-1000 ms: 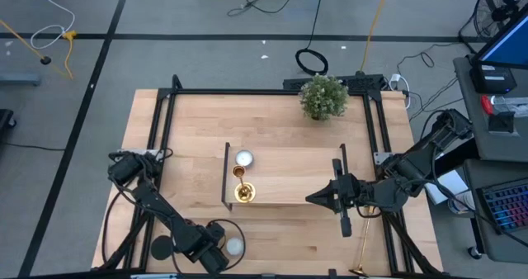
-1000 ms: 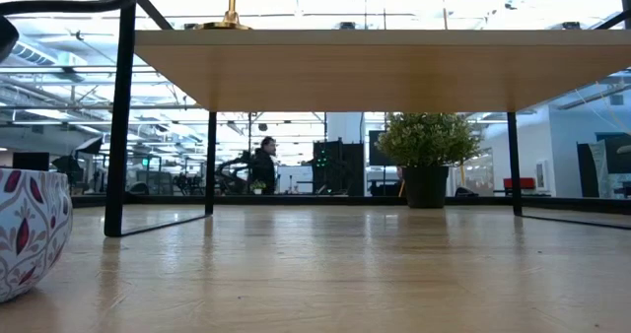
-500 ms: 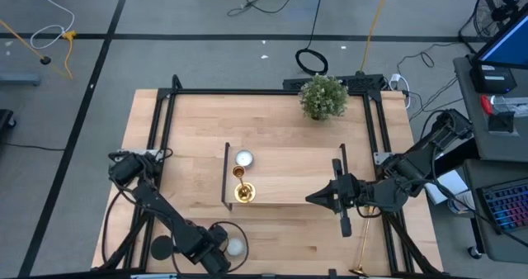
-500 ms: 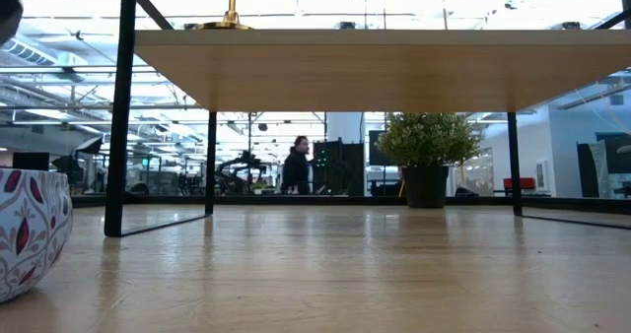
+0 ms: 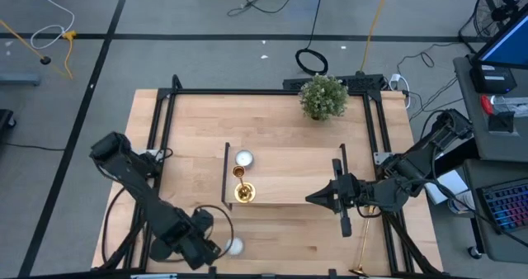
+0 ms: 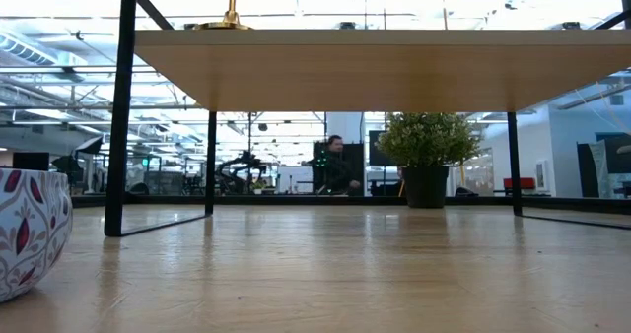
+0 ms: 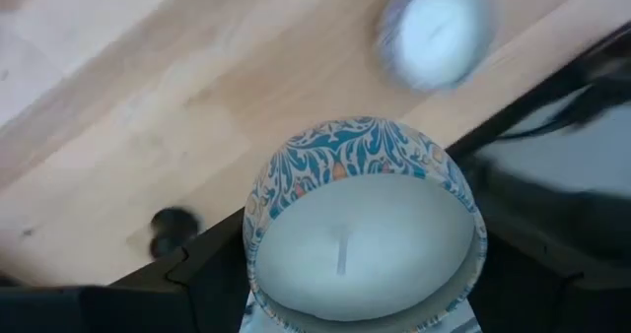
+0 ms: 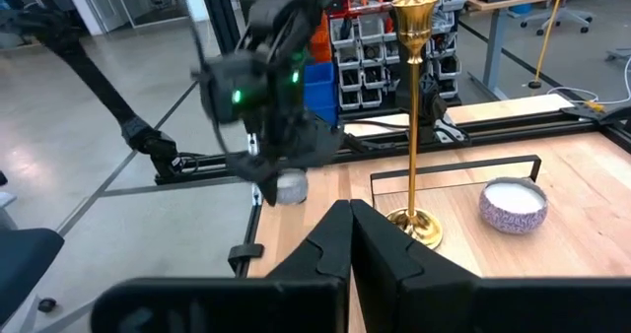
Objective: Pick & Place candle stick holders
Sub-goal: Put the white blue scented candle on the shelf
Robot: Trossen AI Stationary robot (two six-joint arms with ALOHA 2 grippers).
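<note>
One gold candlestick (image 5: 242, 188) stands upright on the left end of the long wooden stand (image 5: 289, 180); it also shows in the right wrist view (image 8: 414, 116). A second gold candlestick (image 5: 361, 252) lies at the table's near right corner. The black holder is on the table by my left gripper. My left gripper (image 5: 198, 239), near the table's near left edge, is shut on a blue-patterned candle tin (image 7: 360, 230). My right gripper (image 5: 328, 198) is shut and empty over the stand's right end. My left gripper holds the blue-patterned candle tin at its lower wall (image 7: 296, 308); the tin itself hides the fingers in the wrist view. The tin sits upright with its wax top up, lifted clear of the table. It shows below the gripper in the right wrist view (image 8: 291, 187).
A white candle (image 5: 244, 158) sits on the stand beside the upright candlestick. Another white candle (image 5: 235, 246) rests on the table by my left gripper. A potted plant (image 5: 322, 96) stands at the far edge. A red-patterned cup (image 6: 28, 233) shows near left. A person (image 6: 335, 166) passes far behind.
My left arm has risen, and its gripper has gone up out of the low view. The white candle on the table beside it has stayed. The person in the room behind has walked to the right.
</note>
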